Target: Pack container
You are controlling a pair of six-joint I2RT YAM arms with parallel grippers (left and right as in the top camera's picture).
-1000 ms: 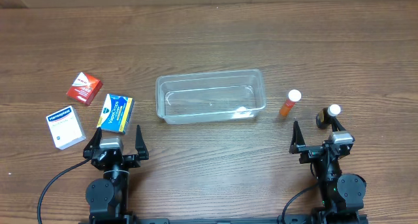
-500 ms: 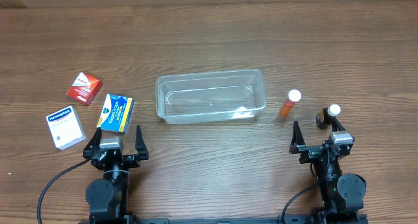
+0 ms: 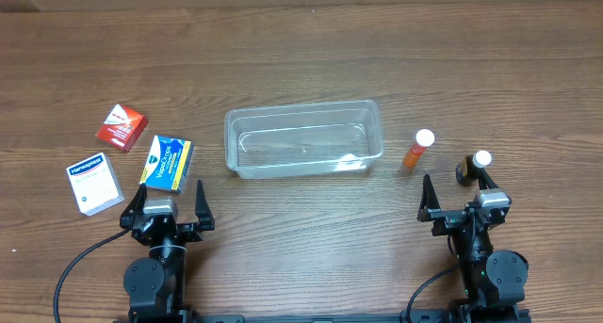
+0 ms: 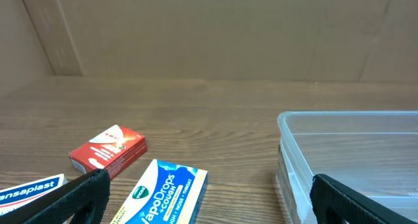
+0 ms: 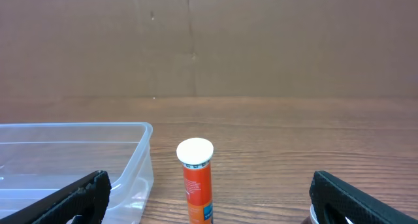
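The clear plastic container [image 3: 303,138] stands empty at the table's middle; it also shows in the left wrist view [image 4: 353,152] and the right wrist view [image 5: 72,159]. My left gripper [image 3: 167,202] is open and empty near the front, just in front of a blue-and-yellow VapoDrops box [image 3: 168,162] [image 4: 163,194]. A red box [image 3: 122,127] [image 4: 108,149] and a white box [image 3: 94,183] [image 4: 26,191] lie to the left. My right gripper [image 3: 460,199] is open and empty, with an upright orange tube [image 3: 419,149] [image 5: 196,181] ahead of it and a dark white-capped bottle [image 3: 474,166] beside its right finger.
The wooden table [image 3: 301,59] stretches behind the container. A brown cardboard wall [image 4: 209,28] stands at the table's far edge. Black cables run from both arm bases at the front edge.
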